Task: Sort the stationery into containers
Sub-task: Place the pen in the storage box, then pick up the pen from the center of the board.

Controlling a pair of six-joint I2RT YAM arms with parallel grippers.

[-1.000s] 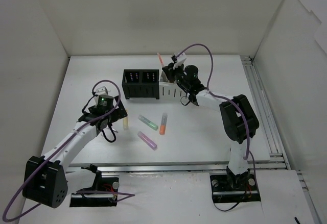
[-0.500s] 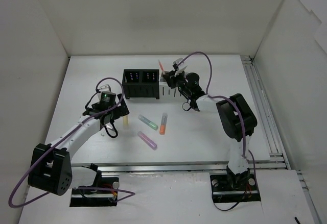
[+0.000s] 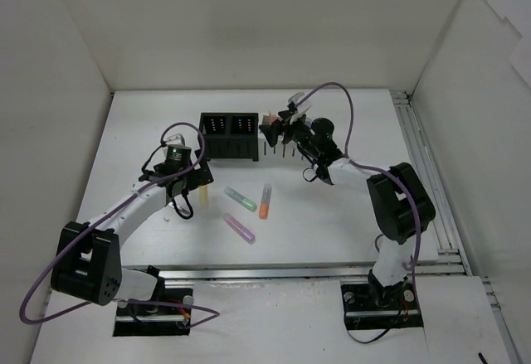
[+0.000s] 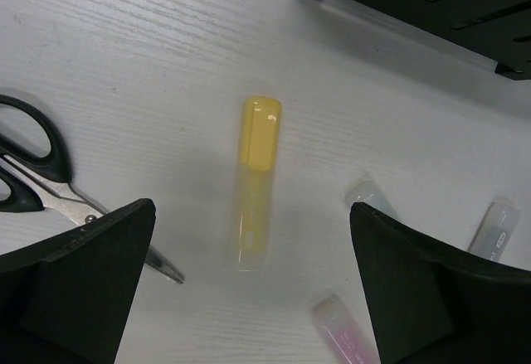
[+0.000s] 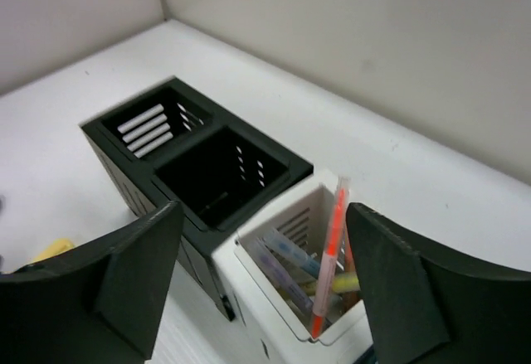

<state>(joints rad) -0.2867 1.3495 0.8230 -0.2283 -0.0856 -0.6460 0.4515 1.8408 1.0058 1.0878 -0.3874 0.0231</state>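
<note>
Table (image 3: pixel 332 215) w/ black organiser (image 3: pixel 229 149), white organiser (image 5: pixel 253 285), scissors (image 4: pixel 79 202), yellow (image 4: pixel 255 183), green (image 3: pixel 241 198), orange (image 3: pixel 265 201), pink markers (image 3: pixel 239 228)

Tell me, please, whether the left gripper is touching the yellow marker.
Apart. The left wrist view shows the yellow marker lying between the fingers of the open left gripper, with bare table either side.

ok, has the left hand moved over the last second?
Yes. In the top view the left hand has crept up and right, closer to the near-left corner of the black organiser.
</note>
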